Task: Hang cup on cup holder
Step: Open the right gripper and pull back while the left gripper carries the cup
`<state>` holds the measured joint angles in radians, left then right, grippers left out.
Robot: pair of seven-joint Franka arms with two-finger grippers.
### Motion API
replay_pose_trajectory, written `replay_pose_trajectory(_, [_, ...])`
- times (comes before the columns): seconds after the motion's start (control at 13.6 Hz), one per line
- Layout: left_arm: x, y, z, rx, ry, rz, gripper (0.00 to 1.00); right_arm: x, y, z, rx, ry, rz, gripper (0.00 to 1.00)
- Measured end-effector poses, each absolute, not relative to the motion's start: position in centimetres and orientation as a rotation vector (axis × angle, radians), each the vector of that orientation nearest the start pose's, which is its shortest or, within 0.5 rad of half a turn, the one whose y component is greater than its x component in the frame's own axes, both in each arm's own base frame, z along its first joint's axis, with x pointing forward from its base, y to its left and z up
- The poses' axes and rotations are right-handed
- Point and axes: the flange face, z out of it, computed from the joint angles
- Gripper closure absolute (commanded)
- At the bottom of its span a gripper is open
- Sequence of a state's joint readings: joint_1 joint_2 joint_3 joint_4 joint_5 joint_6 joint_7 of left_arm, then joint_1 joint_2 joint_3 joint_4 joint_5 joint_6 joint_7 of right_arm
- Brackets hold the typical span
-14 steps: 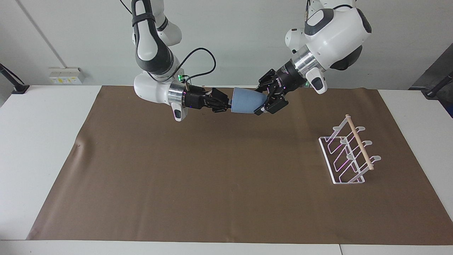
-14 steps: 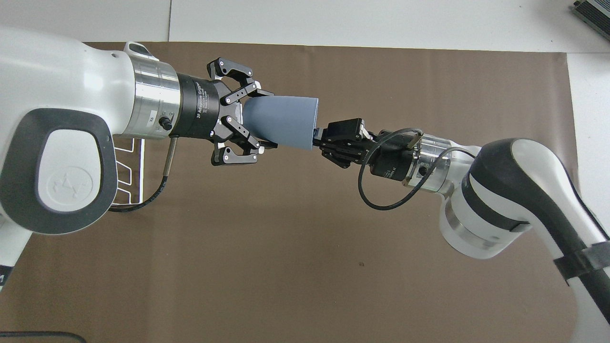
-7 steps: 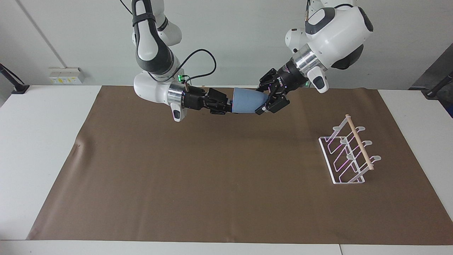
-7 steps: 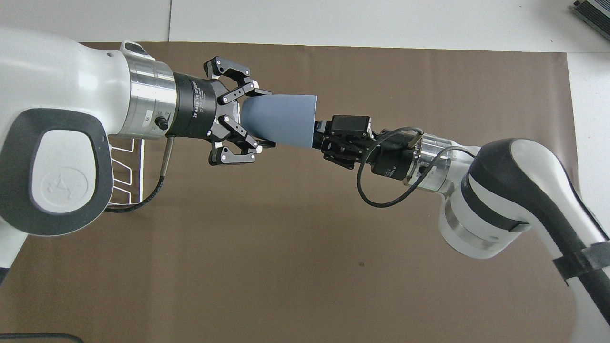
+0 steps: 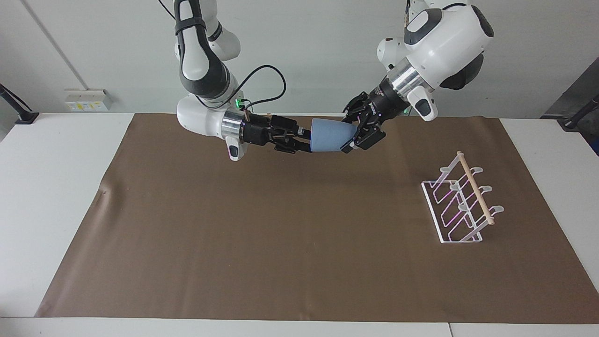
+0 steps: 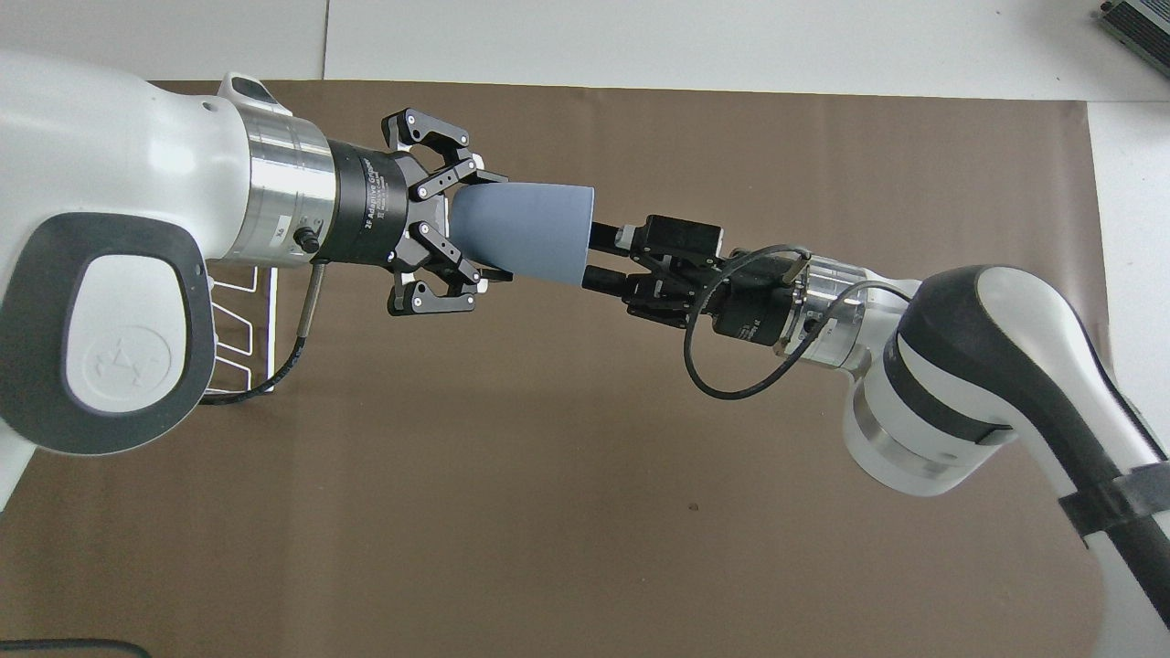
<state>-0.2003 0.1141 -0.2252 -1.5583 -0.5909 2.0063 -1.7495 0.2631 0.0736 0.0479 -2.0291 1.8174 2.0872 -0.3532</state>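
The light-blue cup lies on its side in the air between both grippers, over the half of the brown mat farther from the robots; it also shows in the overhead view. My left gripper is shut on the cup's narrow base end. My right gripper is at the cup's rim with its fingers spread open. The white wire cup holder with its wooden rod stands on the mat toward the left arm's end; the left arm mostly hides it in the overhead view.
A brown mat covers most of the white table. A black cable loops from the right wrist.
The right gripper's fingers have opened off the cup's rim. The left gripper has drawn the cup slightly toward the left arm's end.
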Motion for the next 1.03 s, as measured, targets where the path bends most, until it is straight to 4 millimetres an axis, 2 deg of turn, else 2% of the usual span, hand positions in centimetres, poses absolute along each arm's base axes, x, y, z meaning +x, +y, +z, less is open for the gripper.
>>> replay_pose_trajectory(0.22, [56.6, -26.4, 60.9, 1.917, 1.687, -0.445, 1.0, 55.4, 21.8, 45.9, -1.675, 0.345, -0.031, 0.2])
replay_pose_trajectory(0.3, [56.7, -25.5, 60.4, 1.935, 1.674, -0.431, 1.0, 55.4, 21.5, 45.6, -1.72, 0.32, -0.034, 0.15])
replay_pose_trajectory(0.37, [56.8, -24.4, 59.9, 1.962, 1.659, -0.405, 1.0, 55.5, 20.9, 45.2, -1.78, 0.288, -0.038, 0.0])
replay_pose_trajectory(0.59, [56.9, -22.2, 58.5, 2.085, 1.632, -0.254, 1.0, 55.9, 18.5, 44.6, -1.94, 0.208, -0.062, 0.0])
replay_pose_trajectory(0.81, [56.6, -21.4, 57.1, 2.21, 1.548, -0.125, 1.0, 56.5, 16.1, 44.6, -2.089, 0.151, -0.077, 0.0])
replay_pose_trajectory(1.03, [56.7, -19.6, 56.1, 2.319, 1.49, 0.027, 1.0, 57.2, 15.1, 46.2, -2.306, 0.11, -0.068, 0.0])
